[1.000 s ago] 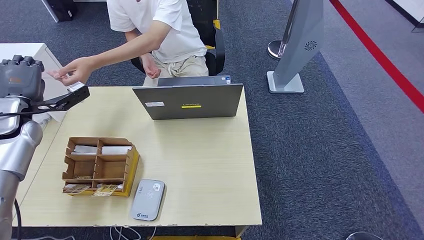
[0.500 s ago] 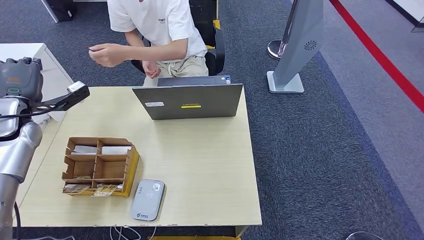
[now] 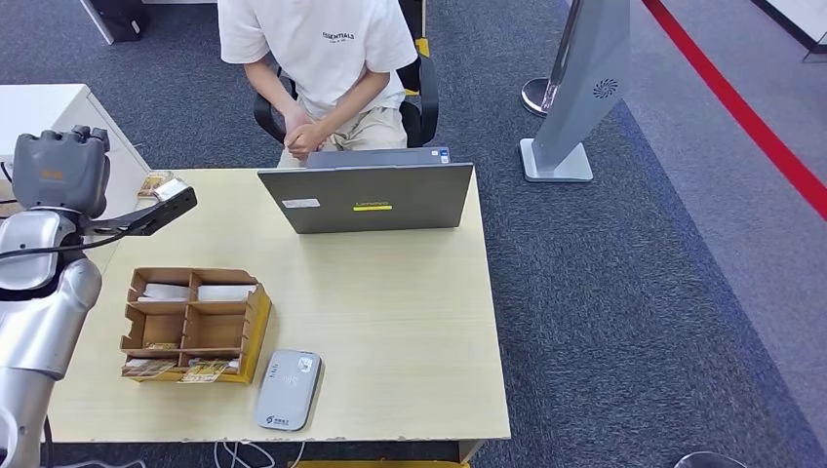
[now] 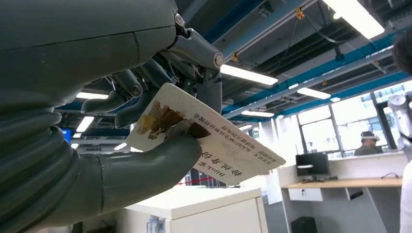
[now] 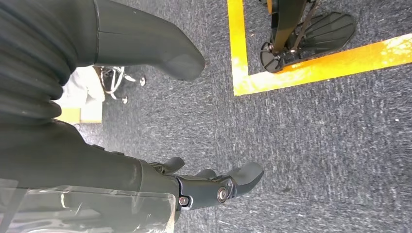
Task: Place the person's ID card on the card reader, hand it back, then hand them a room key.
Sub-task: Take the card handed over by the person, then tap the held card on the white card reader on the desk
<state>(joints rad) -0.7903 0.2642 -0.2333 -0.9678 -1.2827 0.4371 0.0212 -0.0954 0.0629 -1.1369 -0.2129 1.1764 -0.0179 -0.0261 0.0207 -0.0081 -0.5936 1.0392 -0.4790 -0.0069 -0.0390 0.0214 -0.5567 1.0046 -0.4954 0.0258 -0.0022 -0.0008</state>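
White ID card pinched in left hand, thumb underneath.

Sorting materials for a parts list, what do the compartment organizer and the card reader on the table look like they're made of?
The organizer looks like brown corrugated cardboard: matte, with slotted dividers. The card reader seems to be grey moulded plastic, smooth with rounded corners, though the finish is hard to judge.

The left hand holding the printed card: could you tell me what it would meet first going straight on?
Probably nothing: the left hand, pinching the white printed card, points up into open room; depth is unclear.
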